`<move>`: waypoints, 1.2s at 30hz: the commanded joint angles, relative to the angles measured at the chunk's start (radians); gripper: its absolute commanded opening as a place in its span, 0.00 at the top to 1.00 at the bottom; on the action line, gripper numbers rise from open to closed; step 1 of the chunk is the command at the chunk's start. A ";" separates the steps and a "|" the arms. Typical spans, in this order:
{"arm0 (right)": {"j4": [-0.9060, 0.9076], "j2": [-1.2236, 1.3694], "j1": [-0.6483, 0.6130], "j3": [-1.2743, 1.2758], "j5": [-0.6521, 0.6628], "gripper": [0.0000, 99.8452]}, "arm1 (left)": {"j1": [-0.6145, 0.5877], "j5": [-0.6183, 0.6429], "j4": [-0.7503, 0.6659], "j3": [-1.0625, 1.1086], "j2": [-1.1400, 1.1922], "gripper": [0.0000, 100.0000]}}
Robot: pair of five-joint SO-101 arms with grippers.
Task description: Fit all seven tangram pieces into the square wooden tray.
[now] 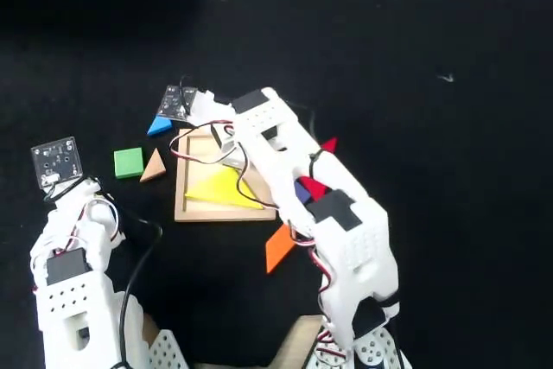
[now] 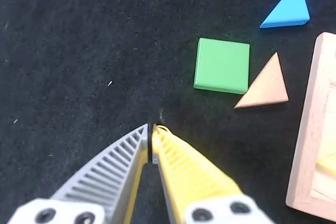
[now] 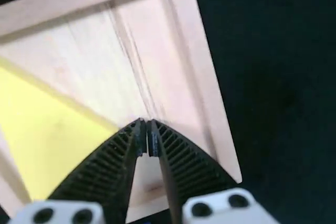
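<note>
The right gripper [image 3: 146, 129] hangs over the wooden tray [image 1: 207, 213], fingers pressed together, beside the yellow triangle [image 1: 220, 187] lying inside it. The left gripper [image 2: 151, 129], fingers also together, is near the green square [image 2: 221, 65], tan triangle [image 2: 266, 85] and blue triangle [image 2: 287, 9].
</note>
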 commanded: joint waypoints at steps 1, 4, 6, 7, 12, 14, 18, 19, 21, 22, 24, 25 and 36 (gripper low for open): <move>0.060 0.002 -0.017 -0.064 -0.008 0.99 | 0.013 0.000 -0.005 -0.005 -0.015 0.97; 0.092 -0.002 -0.044 -0.062 -0.008 0.99 | 0.013 0.000 -0.005 -0.005 -0.015 0.97; 0.121 -0.002 -0.069 -0.067 -0.008 0.99 | 0.019 0.000 -0.005 -0.005 -0.015 0.97; 0.130 -0.002 -0.081 -0.067 -0.006 0.99 | 0.030 0.000 -0.005 -0.004 -0.017 0.97; 0.150 -0.002 -0.109 -0.064 -0.006 0.99 | 0.039 -0.002 -0.005 -0.002 -0.017 0.97; 0.175 -0.008 -0.106 -0.068 0.018 0.99 | 0.039 -0.002 -0.005 -0.002 -0.017 0.97; 0.192 -0.110 -0.061 -0.067 0.032 0.99 | 0.042 -0.002 -0.006 -0.002 -0.017 0.97; 0.204 -0.154 -0.041 -0.067 0.026 0.99 | 0.042 -0.002 -0.006 -0.002 -0.017 0.97; 0.235 -0.266 -0.002 -0.062 -0.023 0.99 | 0.042 -0.002 -0.006 -0.002 -0.017 0.97; 0.256 -0.332 0.014 -0.059 -0.052 0.99 | 0.042 -0.002 -0.006 -0.002 -0.017 0.97; 0.304 -0.466 0.048 -0.039 -0.107 0.99 | 0.042 -0.002 -0.006 -0.002 -0.017 0.97; 0.319 -0.535 0.064 -0.018 -0.133 0.99 | 0.042 -0.002 -0.006 -0.002 -0.017 0.97; 0.130 -0.914 0.226 0.559 -0.526 0.98 | 0.041 -0.002 0.002 0.001 -0.017 0.97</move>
